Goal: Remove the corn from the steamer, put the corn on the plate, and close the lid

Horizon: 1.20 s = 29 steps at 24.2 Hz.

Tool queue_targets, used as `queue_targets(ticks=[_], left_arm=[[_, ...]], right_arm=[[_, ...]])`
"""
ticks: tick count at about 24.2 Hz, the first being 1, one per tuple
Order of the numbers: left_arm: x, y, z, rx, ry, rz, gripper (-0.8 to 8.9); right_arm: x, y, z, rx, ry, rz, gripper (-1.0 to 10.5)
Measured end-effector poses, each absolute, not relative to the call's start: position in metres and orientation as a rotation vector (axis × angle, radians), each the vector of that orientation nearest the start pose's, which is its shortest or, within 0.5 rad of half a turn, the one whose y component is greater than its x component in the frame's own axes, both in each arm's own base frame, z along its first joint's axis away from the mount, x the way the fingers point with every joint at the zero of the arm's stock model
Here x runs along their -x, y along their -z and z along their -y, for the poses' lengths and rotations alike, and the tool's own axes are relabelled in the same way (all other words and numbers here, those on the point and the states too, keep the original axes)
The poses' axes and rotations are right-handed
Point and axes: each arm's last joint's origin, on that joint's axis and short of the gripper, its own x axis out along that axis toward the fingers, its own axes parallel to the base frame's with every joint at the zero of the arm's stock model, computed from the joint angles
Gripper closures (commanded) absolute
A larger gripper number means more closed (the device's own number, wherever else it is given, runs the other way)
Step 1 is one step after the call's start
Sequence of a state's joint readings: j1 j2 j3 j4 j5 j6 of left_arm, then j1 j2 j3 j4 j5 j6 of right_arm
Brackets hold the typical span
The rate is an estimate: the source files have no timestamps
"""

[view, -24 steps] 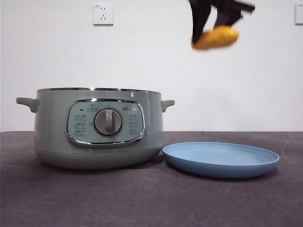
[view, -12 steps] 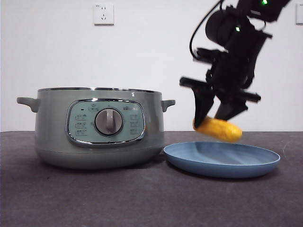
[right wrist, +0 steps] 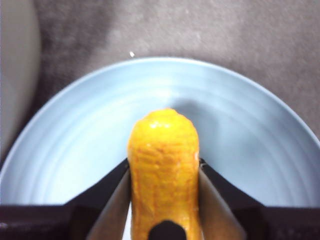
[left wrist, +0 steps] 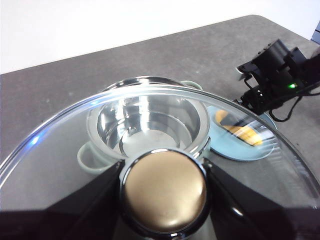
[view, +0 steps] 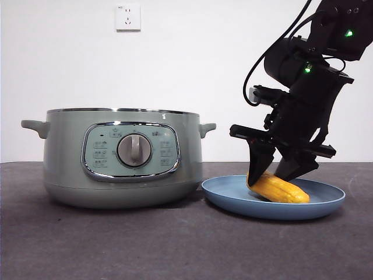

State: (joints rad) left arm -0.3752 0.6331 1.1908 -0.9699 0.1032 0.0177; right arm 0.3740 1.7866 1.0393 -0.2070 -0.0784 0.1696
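Note:
The yellow-orange corn [view: 281,188] lies low in the light-blue plate [view: 233,198], still between the jaws of my right gripper [view: 277,175]; the right wrist view shows the jaws shut on the corn [right wrist: 164,170] over the plate [right wrist: 260,145]. The sage-green steamer [view: 122,157] stands open, left of the plate, its bare metal bowl [left wrist: 150,122] showing in the left wrist view. My left gripper [left wrist: 165,192] is shut on the knob of the glass lid [left wrist: 60,155] and holds it high above the steamer, out of the front view.
A dark grey table [view: 175,245] carries the steamer and the plate, which nearly touch. A white wall with a socket [view: 127,17] stands behind. The right arm [view: 315,70] comes down from the top right.
My right gripper has come down with the corn from high above the plate until the corn rests in the plate. The steamer and plate have not moved.

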Motion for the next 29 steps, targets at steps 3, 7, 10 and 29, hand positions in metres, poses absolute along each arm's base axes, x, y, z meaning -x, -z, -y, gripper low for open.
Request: queue_targets(ticks=[3,7,10,29], left_arm=[[-0.082,-0.402,0.035,-0.075,0.475,-0.418,8.22],[-0.108,-0.405,0.046,-0.072,0.476,-0.393,8.22],[-0.130,-0.404,0.054,-0.071,0.476,-0.389,8.22],[-0.288,-0.327,0.118,-0.094,0.508,-0.479,8.22]], right_arm=[[-0.327,-0.159,-0.130,-0.010,-0.331,-0.996,3.5],[-0.319,-0.172,-0.127,-0.011,-0.331,-0.992,3.5],[-0.303,-0.221,-0.121,-0.035,-0.350,-0.867,3.5],[-0.113,-0.381,-0.047,-0.120,-0.421,-0.336,3.5]])
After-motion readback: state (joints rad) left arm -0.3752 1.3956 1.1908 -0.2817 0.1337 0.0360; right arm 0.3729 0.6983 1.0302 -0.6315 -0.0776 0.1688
